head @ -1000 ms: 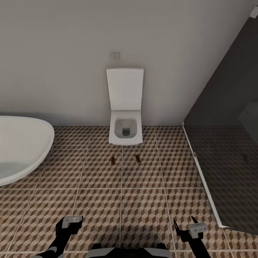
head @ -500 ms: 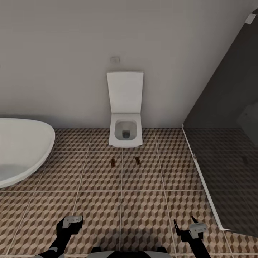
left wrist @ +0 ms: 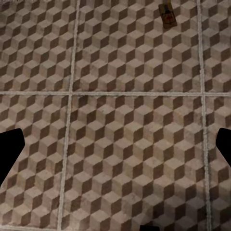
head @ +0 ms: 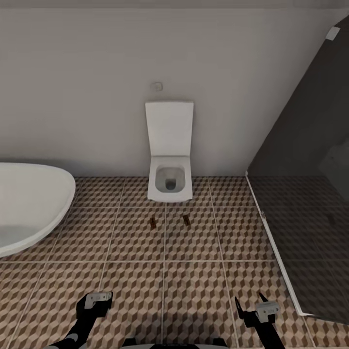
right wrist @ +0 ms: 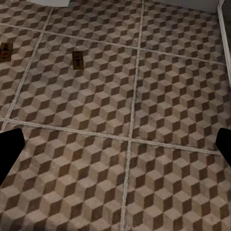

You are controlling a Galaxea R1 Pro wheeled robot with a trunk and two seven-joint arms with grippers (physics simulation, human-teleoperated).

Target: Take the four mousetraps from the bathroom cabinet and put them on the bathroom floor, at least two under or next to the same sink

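Two mousetraps [head: 153,222] [head: 186,220] on bathroom floor [head: 194,286]

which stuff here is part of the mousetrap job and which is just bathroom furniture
Part of the job:
left mousetrap
right mousetrap
bathroom floor, which both lie on

Just there:
toilet
bathtub
dark glass panel

Left claw [head: 97,301], right claw [head: 252,306] held low, both spread, empty.
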